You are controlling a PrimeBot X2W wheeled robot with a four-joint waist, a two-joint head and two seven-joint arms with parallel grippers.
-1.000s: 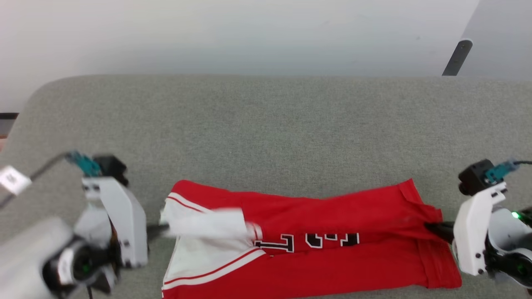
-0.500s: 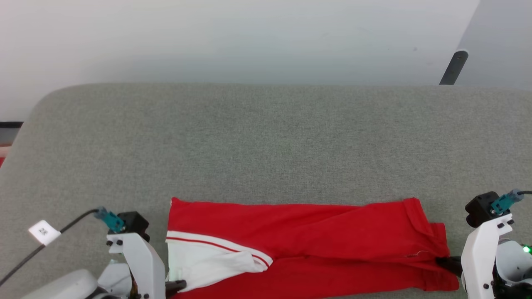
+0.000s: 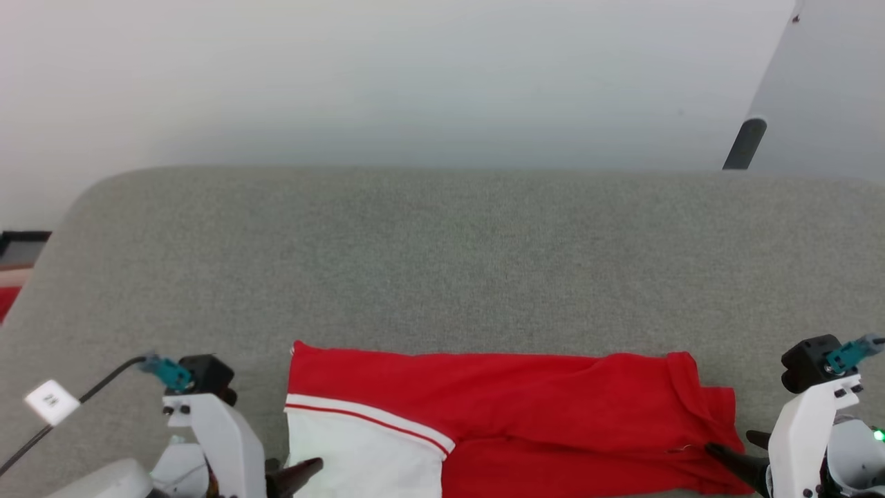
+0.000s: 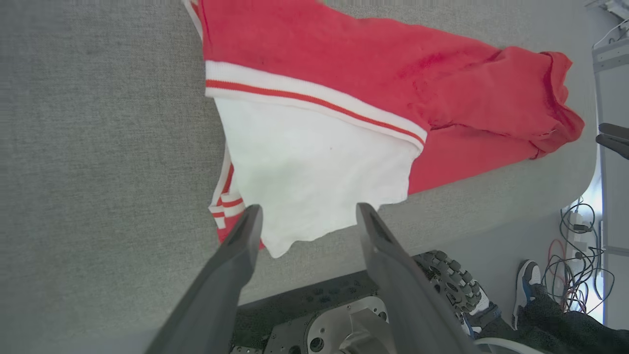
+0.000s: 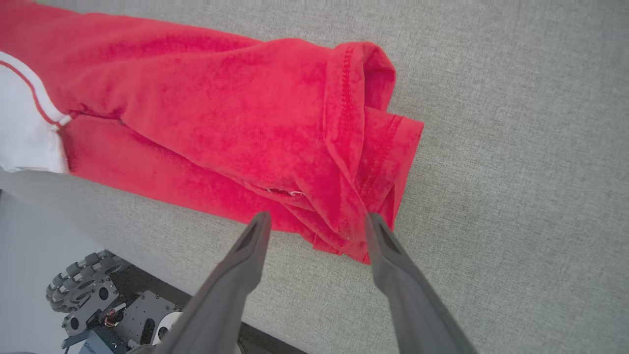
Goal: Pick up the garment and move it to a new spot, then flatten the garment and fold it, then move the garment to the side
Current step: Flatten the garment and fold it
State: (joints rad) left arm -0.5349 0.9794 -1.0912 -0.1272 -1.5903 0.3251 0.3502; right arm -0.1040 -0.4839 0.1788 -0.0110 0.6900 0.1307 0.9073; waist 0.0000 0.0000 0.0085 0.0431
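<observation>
The garment, a bright red T-shirt, lies folded into a long, narrow band on the grey fabric-covered worktop. Its long axis runs straight from one claw to the other. The white sleeve, trimmed with thin red and white stripes, points to the left claw. The stitched red hem points to the right claw.

The upper layer is rumpled near the hem, where the layers bunch and overlap unevenly. The band hugs the worktop's edge nearest the claws, with a thin strip of bare grey between the cloth and that edge. Beyond the shirt, away from both claws, the worktop stretches broad and bare to its rounded far edge under the pale wall. There is also bare fabric outboard of each claw.

The left claw stands wide. The loose edge of the white sleeve lies just at its two fingertips and between them, and neither finger pinches it. The right claw is likewise wide, its fingertips either side of the lowest corner of the hem, not gripping the cloth.

Below the worktop edge, behind the left claw, are the robot's wheeled base, a person's shoe and tangled cables.
</observation>
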